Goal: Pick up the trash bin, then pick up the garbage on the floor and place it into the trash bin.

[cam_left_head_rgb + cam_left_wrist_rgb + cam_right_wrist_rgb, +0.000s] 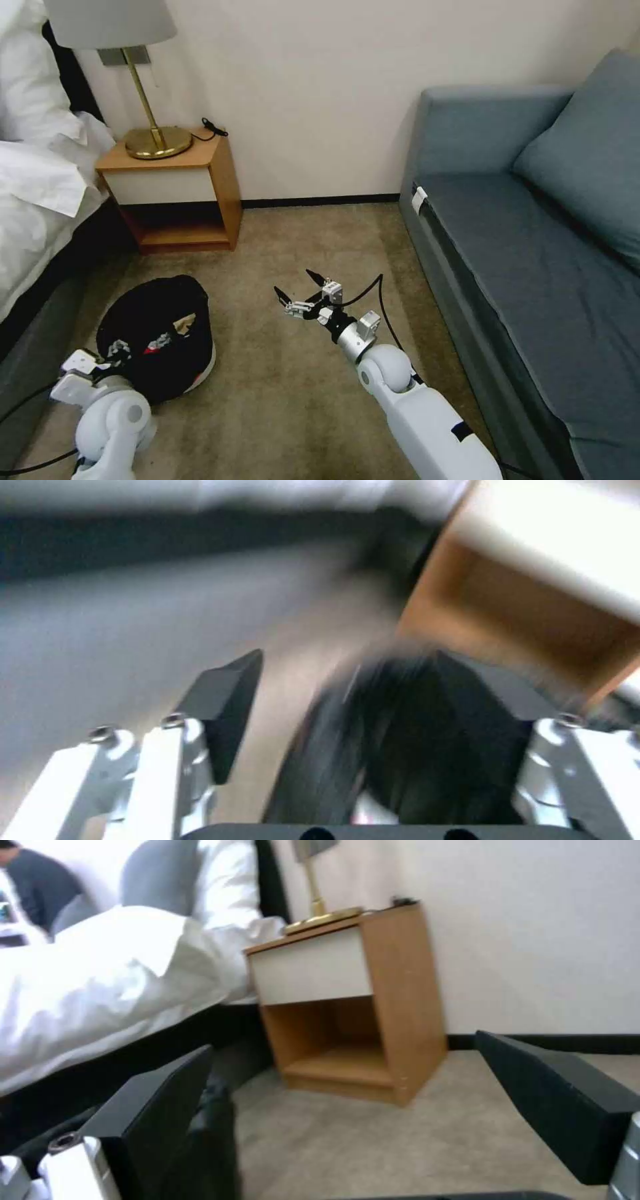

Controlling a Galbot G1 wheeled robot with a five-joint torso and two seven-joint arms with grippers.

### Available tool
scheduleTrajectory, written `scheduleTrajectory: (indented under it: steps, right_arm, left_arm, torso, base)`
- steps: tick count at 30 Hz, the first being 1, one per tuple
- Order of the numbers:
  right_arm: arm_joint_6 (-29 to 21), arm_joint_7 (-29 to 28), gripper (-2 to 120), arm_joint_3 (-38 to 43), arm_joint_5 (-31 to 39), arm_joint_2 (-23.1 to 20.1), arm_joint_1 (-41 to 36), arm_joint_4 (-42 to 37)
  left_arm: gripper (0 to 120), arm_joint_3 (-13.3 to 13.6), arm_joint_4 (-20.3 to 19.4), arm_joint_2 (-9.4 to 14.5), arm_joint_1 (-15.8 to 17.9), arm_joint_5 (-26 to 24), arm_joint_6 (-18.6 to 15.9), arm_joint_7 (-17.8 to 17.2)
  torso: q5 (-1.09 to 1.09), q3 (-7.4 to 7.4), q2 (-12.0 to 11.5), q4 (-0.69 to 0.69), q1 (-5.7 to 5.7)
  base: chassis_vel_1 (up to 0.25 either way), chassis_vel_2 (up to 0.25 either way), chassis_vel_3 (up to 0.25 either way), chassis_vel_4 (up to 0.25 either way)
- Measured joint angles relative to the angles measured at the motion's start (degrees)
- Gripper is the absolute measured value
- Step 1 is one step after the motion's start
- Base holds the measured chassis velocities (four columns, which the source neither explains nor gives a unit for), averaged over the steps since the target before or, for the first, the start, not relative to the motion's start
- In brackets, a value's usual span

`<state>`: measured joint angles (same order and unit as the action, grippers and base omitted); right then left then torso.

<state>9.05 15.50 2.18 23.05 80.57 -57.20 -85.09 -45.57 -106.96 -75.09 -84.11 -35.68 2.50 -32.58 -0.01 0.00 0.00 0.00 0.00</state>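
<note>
Head view: trash bin (pixel 157 347) beside open carpet (pixel 293 400)

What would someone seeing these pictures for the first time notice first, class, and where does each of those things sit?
First, the trash bin lined with a black bag, on the carpet by the bed, with litter pieces inside and the left end effector at its near rim. Next, the right end effector, fingers spread wide and empty above bare carpet mid-room. Behind stand a wooden nightstand bearing a brass lamp, and a blue-grey sofa on the right.
</note>
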Motion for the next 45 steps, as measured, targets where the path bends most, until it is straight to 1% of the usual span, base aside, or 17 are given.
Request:
scheduleTrajectory:
  steps: [1, 2, 3, 4, 5, 6, 7, 8, 9, 10, 12, 16, 17, 23, 45]
  right_arm:
    - [0.36, -0.95, 100, 0.37, -0.19, -0.04, -0.36, -0.15]
    - [0.65, -1.86, 100, 0.74, -0.45, -0.13, -0.74, -0.29]
    - [0.89, -2.8, 100, 1.28, -0.75, -0.29, -1.23, -0.52]
    - [1.16, -3.66, 100, 1.85, -1.01, -0.37, -1.63, -0.74]
    - [1.16, -3.66, 100, 1.85, -1.01, -0.37, -1.63, -0.74]
    - [1.55, -4.73, 100, 2.57, -1.43, -0.33, -2.14, -0.96]
    - [1.71, -5.22, 100, 3.01, -1.67, -0.25, -2.45, -1.07]
    - [1.98, -6.23, 100, 4.53, -2.11, 0.28, -3.35, -1.51]
    - [2.1, -6.86, 100, 5.39, -2.38, 0.63, -4.0, -1.94]
    - [2.2, -7.43, 100, 5.92, -2.64, 0.86, -4.58, -2.24]
    - [2.32, -8.02, 100, 6.41, -2.99, 1.05, -5.14, -2.55]
    - [3.14, -9.57, 100, 7.42, -3.82, 1.47, -6.83, -3.93]
    - [3.71, -10.69, 100, 7.76, -4.03, 1.67, -7.54, -4.62]
    - [4.87, -11.13, 100, 9.08, -4.55, 2.57, -9.97, -6.34]
    - [4.91, -10.69, 100, 9.2, -4.57, 2.75, -10.29, -6.65]
  left_arm:
    - [75, -0.32, 0.8, 0.27, -0.73, 7.49, 5.34, 4.47]
    - [79, -0.51, 1.33, 0.45, -1.22, 12.83, 9.31, 7.42]
    - [84, -0.6, 1.61, 0.75, -1.8, 18.79, 14.18, 10.87]
    - [88, -0.57, 1.53, 0.97, -2.19, 21.85, 17.19, 12.98]
    - [88, -0.57, 1.53, 0.97, -2.19, 21.85, 17.19, 12.98]
    - [93, -0.42, 1.24, 1.14, -2.54, 24.06, 19.29, 14.76]
    - [96, -0.3, 1.06, 1.19, -2.73, 25.25, 20.25, 15.77]
    - [99, 0.02, 0.61, 1.16, -3.15, 28.46, 22.71, 18.94]
    - [100, 0.34, 0.27, 1.05, -3.43, 29.93, 23.53, 20.19]
    - [100, 0.66, -0.15, 0.89, -3.74, 31.04, 23.85, 20.96]
    - [100, 0.9, -0.57, 0.69, -3.98, 31.79, 23.88, 21.32]
    - [100, 1.36, -1.57, -0.15, -4.17, 33.36, 23.53, 21.47]
    - [100, 1.54, -1.92, -0.71, -4.13, 34.06, 23.4, 21.47]
    - [100, 1.78, -2.39, -1.97, -4.33, 34.55, 23.61, 21.48]
    - [100, 1.78, -2.42, -2.04, -4.34, 34.16, 23.38, 21.13]
  torso:
    - [0.01, 0.0, 0.0, 0.0, 0.0]
    - [0.01, 0.0, 0.0, 0.01, 0.0]
    - [0.0, 0.0, 0.0, 0.0, 0.0]
    - [0.01, 0.0, 0.0, 0.01, 0.0]
    - [0.01, 0.0, 0.0, 0.01, 0.0]
    - [0.01, 0.0, 0.0, 0.0, 0.0]
    - [0.01, 0.0, 0.0, -0.01, 0.0]
    - [0.01, 0.0, 0.0, -0.01, 0.0]
    - [0.01, 0.0, 0.0, -0.01, 0.0]
    - [0.01, 0.0, 0.0, -0.01, 0.0]
    - [0.01, 0.0, 0.0, -0.01, 0.0]
    - [0.01, 0.0, 0.0, -0.01, 0.0]
    - [0.01, 0.0, 0.0, -0.01, 0.0]
    - [0.01, 0.0, 0.0, -0.01, 0.0]
    - [0.01, 0.0, 0.0, 0.0, 0.0]
  base:
    - [0.0, 0.0, 0.0, 0.0]
    - [0.0, 0.0, 0.0, 0.0]
    - [0.0, 0.0, 0.0, 0.0]
    - [0.0, 0.0, 0.0, 0.0]
    - [0.0, 0.0, 0.0, 0.0]
    - [0.0, 0.0, 0.0, 0.0]
    - [0.0, 0.0, 0.0, 0.0]
    - [0.0, 0.0, 0.0, 0.0]
    - [0.0, 0.0, 0.0, 0.0]
    - [0.0, 0.0, 0.0, 0.0]
    - [0.0, 0.0, 0.0, 0.0]
    - [0.0, 0.0, 0.0, 0.0]
    - [0.0, 0.0, 0.0, 0.0]
    - [0.0, 0.0, 0.0, 0.0]
    - [0.0, 0.0, 0.0, 0.0]
